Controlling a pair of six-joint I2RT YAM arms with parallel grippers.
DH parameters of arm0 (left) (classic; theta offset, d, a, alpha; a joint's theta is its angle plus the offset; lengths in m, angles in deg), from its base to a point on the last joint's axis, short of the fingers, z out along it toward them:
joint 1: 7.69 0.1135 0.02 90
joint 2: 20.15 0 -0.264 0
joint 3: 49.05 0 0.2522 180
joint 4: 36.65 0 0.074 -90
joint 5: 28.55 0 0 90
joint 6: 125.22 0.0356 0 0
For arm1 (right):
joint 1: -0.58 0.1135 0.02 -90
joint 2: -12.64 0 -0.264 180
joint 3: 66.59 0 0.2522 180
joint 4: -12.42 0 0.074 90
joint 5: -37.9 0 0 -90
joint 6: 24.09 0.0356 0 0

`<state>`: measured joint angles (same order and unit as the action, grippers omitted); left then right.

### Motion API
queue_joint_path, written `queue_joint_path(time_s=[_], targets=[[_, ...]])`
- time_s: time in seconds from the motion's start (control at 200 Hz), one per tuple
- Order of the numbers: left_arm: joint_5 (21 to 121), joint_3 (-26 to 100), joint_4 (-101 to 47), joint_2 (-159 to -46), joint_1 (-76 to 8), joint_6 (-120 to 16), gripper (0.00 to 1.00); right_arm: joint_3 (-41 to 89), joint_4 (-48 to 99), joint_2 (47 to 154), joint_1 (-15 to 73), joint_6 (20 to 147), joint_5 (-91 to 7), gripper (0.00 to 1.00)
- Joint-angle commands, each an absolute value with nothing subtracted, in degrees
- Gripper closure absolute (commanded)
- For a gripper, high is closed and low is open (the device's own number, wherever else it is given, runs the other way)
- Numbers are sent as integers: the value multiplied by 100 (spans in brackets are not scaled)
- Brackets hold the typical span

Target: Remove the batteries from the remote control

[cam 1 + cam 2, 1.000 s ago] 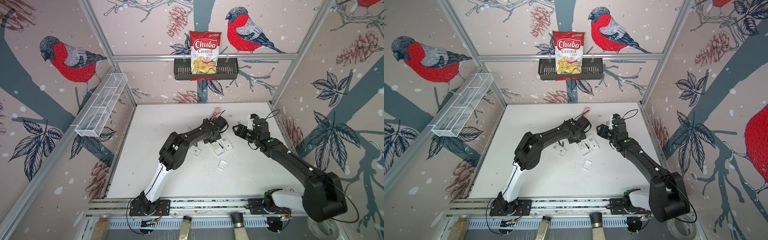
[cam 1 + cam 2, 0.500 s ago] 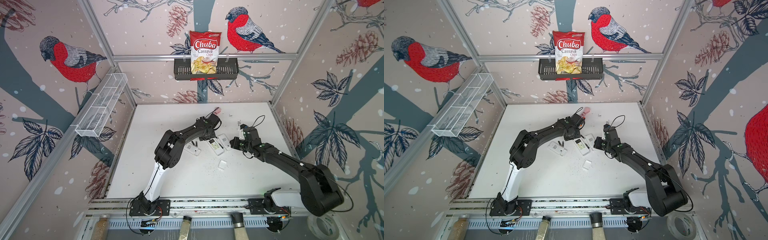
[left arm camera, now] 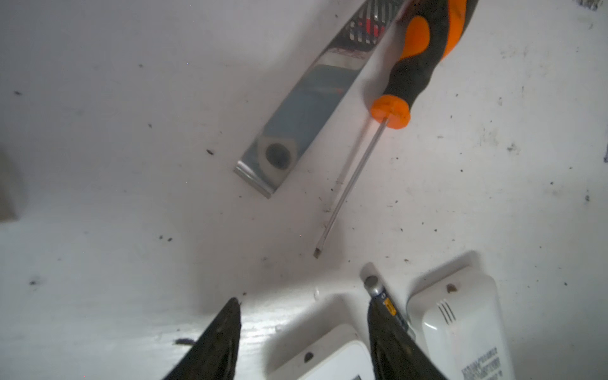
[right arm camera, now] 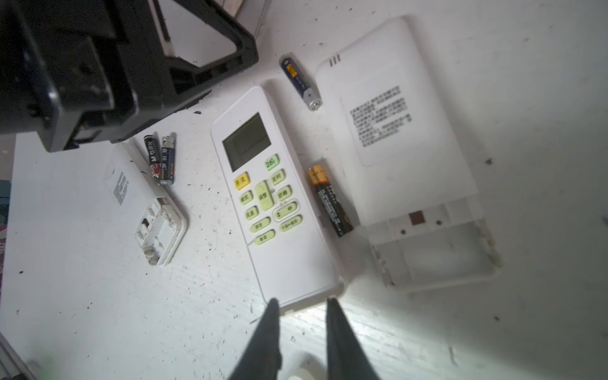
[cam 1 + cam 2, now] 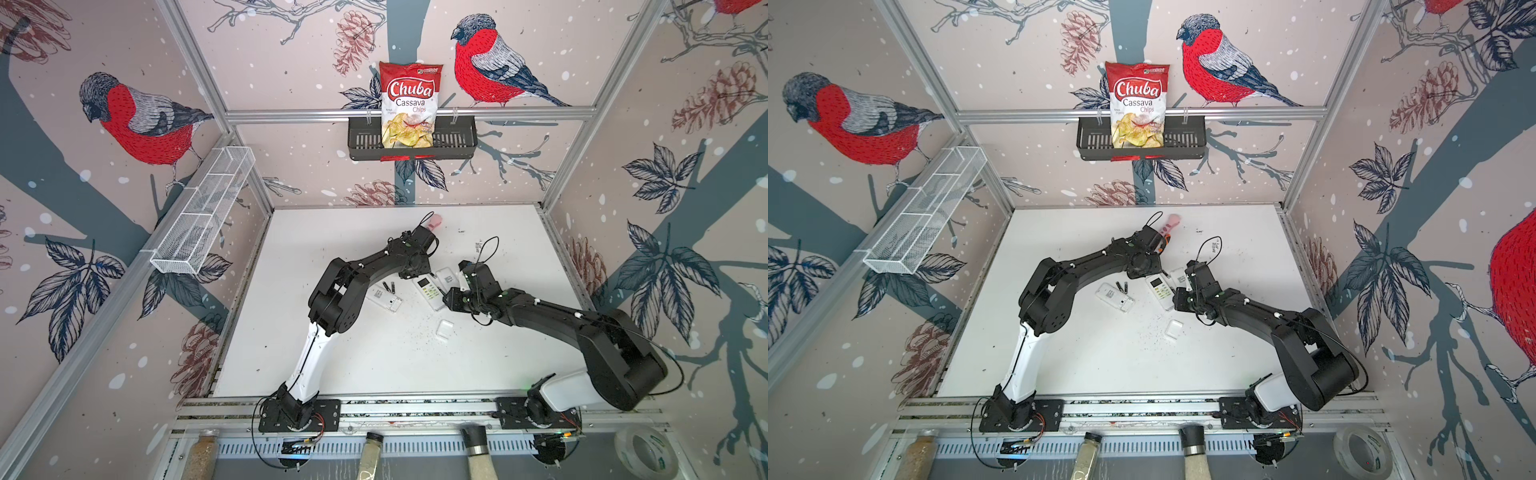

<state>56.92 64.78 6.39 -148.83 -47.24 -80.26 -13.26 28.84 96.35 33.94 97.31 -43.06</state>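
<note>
Left gripper (image 3: pixel 302 301): jaws wide apart, empty, at screen end of white green-buttoned remote control (image 4: pixel 273 210). Right gripper (image 4: pixel 301 300): jaws narrowly apart, empty, at its opposite end. Black-and-orange battery (image 4: pixel 330 200), blue battery (image 4: pixel 301 82) along one long edge; two dark batteries (image 4: pixel 152 154) off other edge.

Black jointed arms (image 5: pixel 365 266) with white base links (image 5: pixel 309 357).

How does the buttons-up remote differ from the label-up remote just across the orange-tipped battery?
The buttons-up remote shows its screen and green buttons; the label-up remote shows a plain back with printed text. The label-up remote's battery bay is uncovered and empty; the buttons-up remote's bay faces down, unseen. Both are white, lie flat on the table, with the orange-tipped battery between them.
</note>
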Motion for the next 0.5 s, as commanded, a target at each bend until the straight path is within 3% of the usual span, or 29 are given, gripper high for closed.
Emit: queue_joint_path(time_s=[0.0, 0.095, 0.275, 0.495], targets=[[5774, 6366, 489, -14790, -4724, -7952, 38, -1254, 3083, 9623, 3415, 9637, -4394, 63], [5810, 6345, 503, -14801, -4725, -7925, 38, -1155, 3267, 9667, 3441, 9529, -4389, 66], [5883, 6359, 450, -14871, -4724, -7893, 38, -1152, 3337, 9851, 3470, 9414, -4396, 100], [5911, 6453, 470, -14926, -4724, -7877, 38, -1092, 3295, 10200, 3536, 9343, -4346, 100]])
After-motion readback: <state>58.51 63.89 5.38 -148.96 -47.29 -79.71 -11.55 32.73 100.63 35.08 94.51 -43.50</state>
